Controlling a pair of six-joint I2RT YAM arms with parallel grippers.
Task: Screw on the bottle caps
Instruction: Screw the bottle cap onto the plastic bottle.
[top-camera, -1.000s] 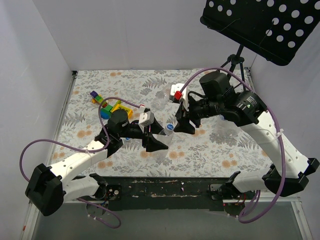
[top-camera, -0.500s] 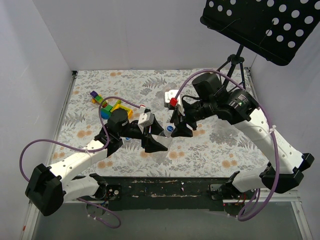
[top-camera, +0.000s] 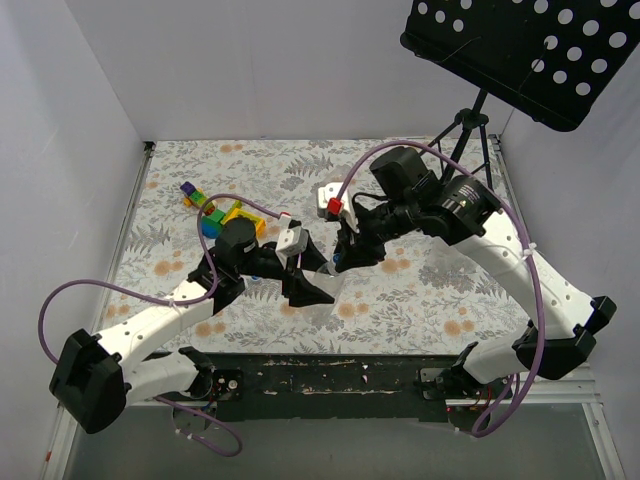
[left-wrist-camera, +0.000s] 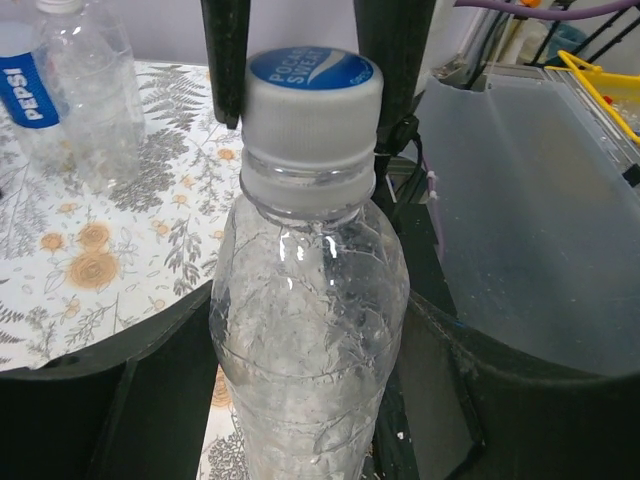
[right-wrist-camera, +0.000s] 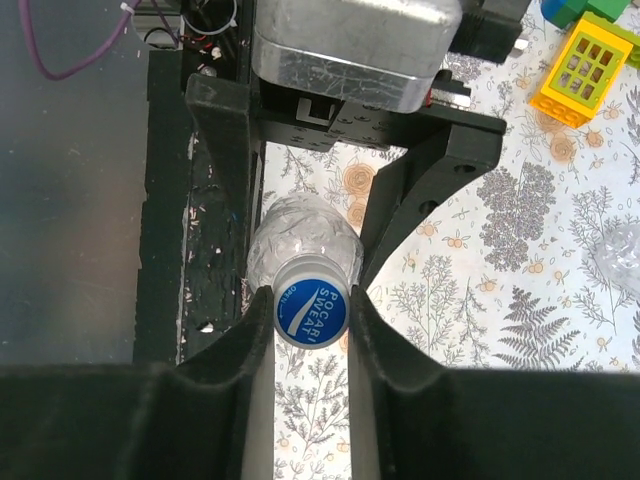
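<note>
The round white-sided plastic bottle cap (right-wrist-camera: 311, 312) with a blue printed top sits on the neck of the clear crinkled plastic bottle (left-wrist-camera: 310, 330). The left gripper (top-camera: 306, 268) clamps the bottle body, presumably to hold it against rotation. The right gripper (right-wrist-camera: 310, 300) pinches the bottle cap from above, placed for twisting. Beneath the bottle lies a floral-print table cover (top-camera: 420, 290). Plain white walls (top-camera: 270, 70) stand behind.

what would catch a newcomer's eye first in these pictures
The clear bottle near the table's middle, held in the left gripper, with the right gripper shut on its blue-topped cap. Next come the bright toy blocks at the back left and the black perforated stand overhanging the top right corner.
</note>
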